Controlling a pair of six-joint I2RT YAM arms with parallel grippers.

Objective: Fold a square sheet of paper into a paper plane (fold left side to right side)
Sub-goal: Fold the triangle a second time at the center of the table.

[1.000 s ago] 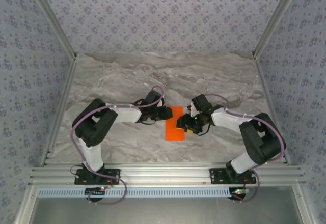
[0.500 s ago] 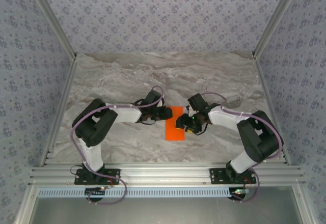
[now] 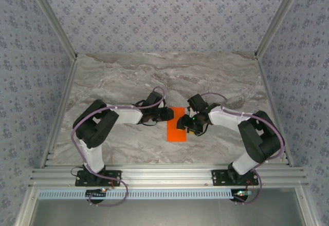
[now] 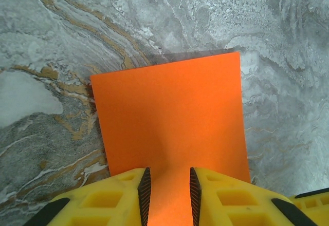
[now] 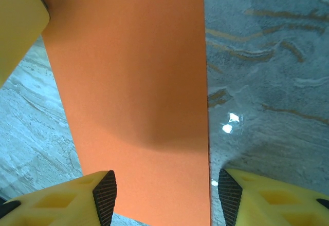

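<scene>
Square sheet of paper (image 3: pixel 177 125) is lying flat on the marble table (image 3: pixel 123 79), about mid-table and a little toward 6 o'clock. From the top it is showing as a narrow orange rectangle, long side running roughly 12 to 6, tipped slightly toward 1.

Left gripper (image 3: pixel 169 114) is reaching in from 9 o'clock and sitting over the sheet's 10–11 o'clock corner. In the left wrist view its black pads (image 4: pixel 145 187) are standing a narrow gap apart, with flat orange showing between them. Nothing is pinched, so it is reading as released and low over the paper. Whether the fingers are pressing down on the sheet, cannot tell.

Right gripper (image 3: pixel 186 125) is coming in from 3 o'clock at the sheet's 3 o'clock edge. In the right wrist view its pads (image 5: pixel 106 195) are spread wide, straddling most of the sheet's width, grasping nothing. A yellow finger of the left gripper is showing at that view's 10 o'clock corner, over the far end of the sheet.
</scene>
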